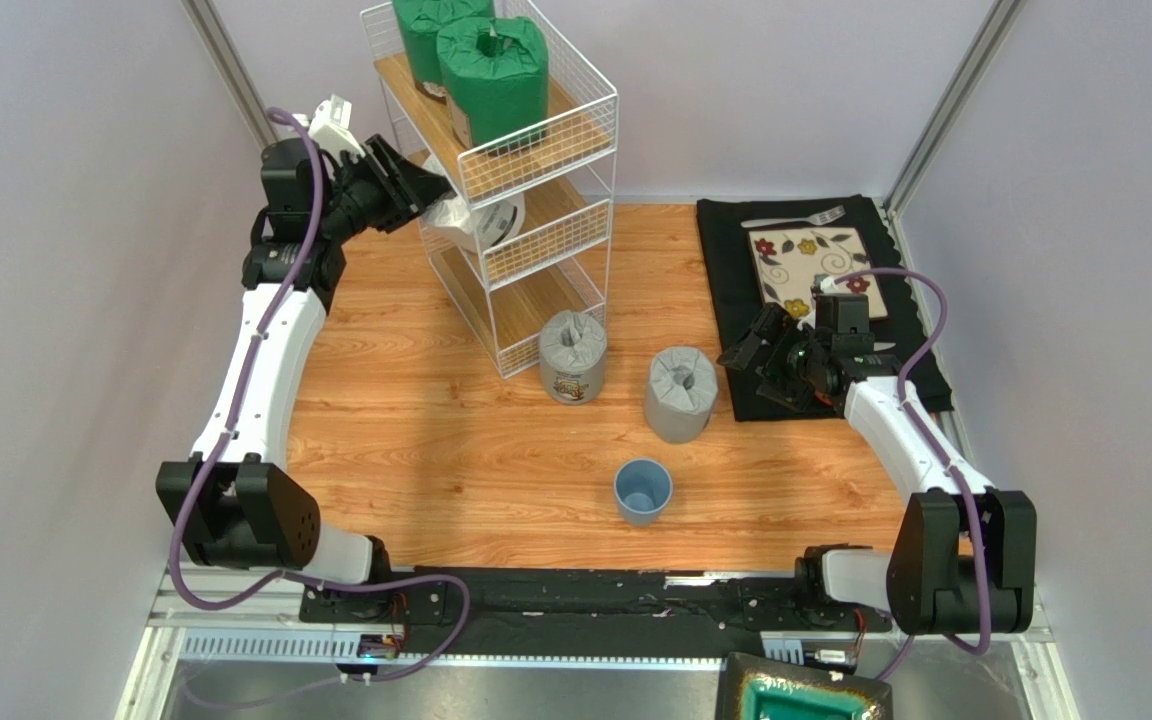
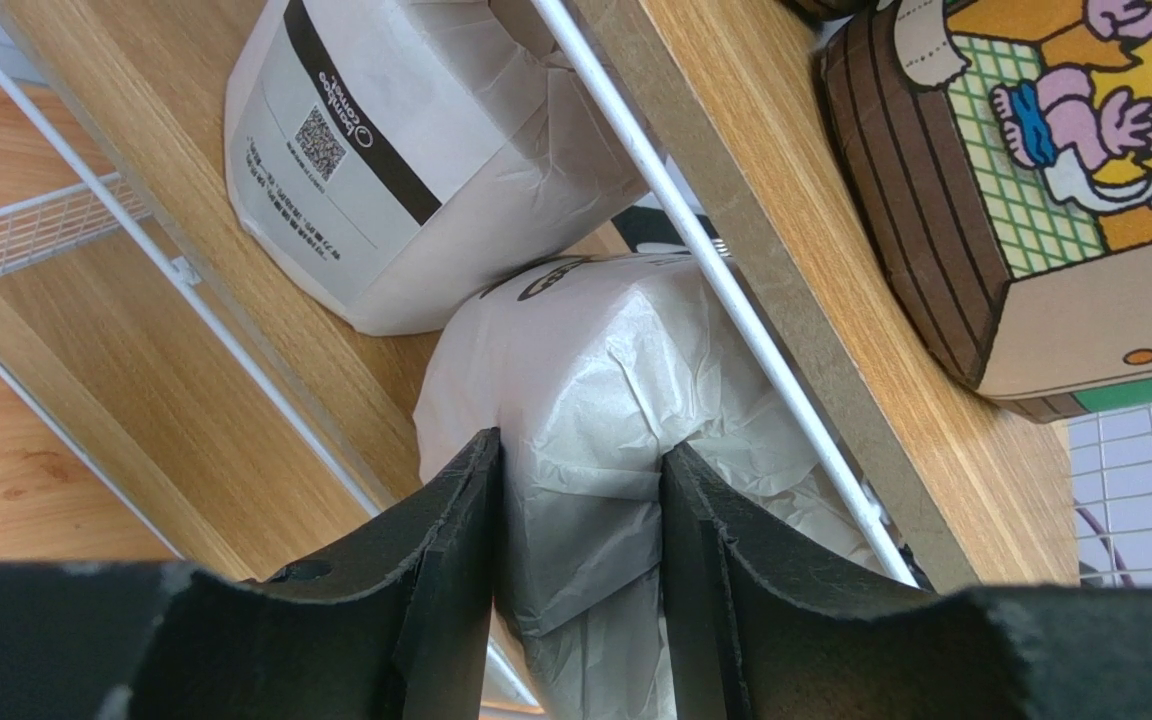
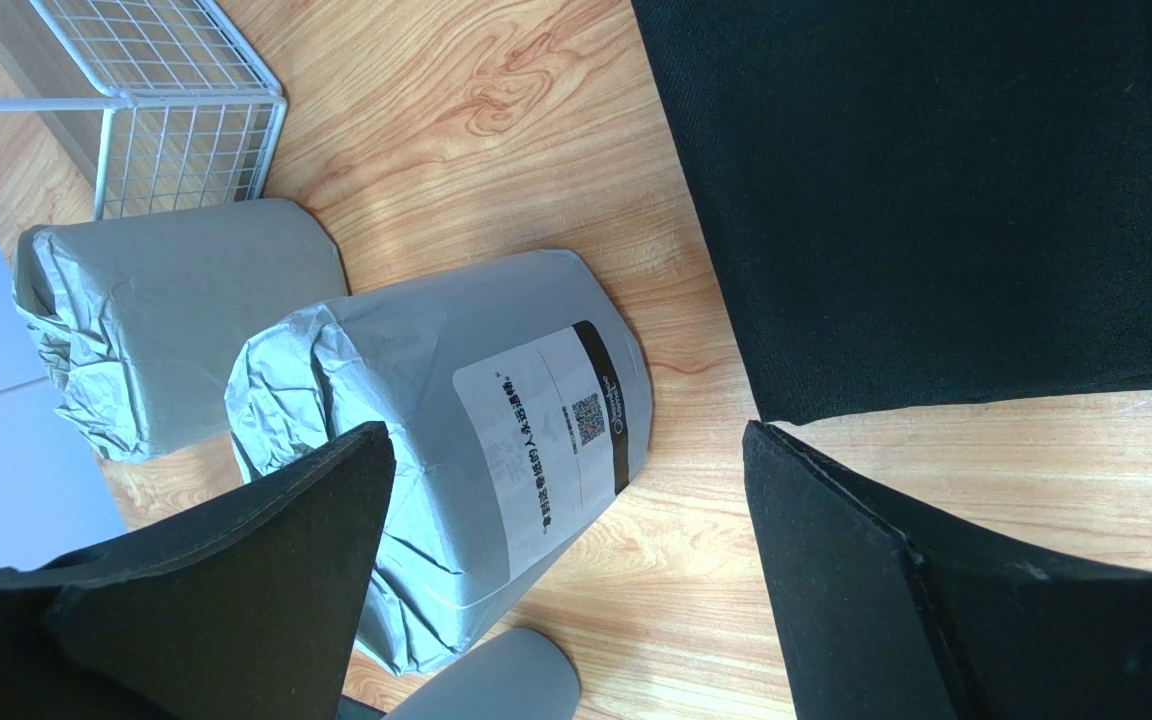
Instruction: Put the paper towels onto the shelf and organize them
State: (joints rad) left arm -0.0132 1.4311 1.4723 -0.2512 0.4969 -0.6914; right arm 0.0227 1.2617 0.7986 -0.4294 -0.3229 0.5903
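While my left gripper (image 2: pixel 582 465) pinches a white roll's (image 2: pixel 612 353) wrap at the shelf (image 1: pixel 537 150) (second white roll (image 2: pixel 372 165) beside it), my right gripper (image 3: pixel 564 438) gapes empty near a grey roll (image 3: pixel 432 405).

The wooden table (image 1: pixel 432 435) carries a white wire shelf (image 1: pixel 537 248) at its far left. The top tier holds two green rolls (image 1: pixel 494 83), one behind the other. The middle tier holds a white roll (image 2: pixel 387 165) and, close beside it, a second white roll (image 2: pixel 612 375). Two grey rolls (image 1: pixel 572 357) stand on the table near the shelf's foot, with a blue cup (image 1: pixel 642 491) nearer. A black mat (image 1: pixel 725 255) lies at the far right, a plate (image 1: pixel 808 263) on it.
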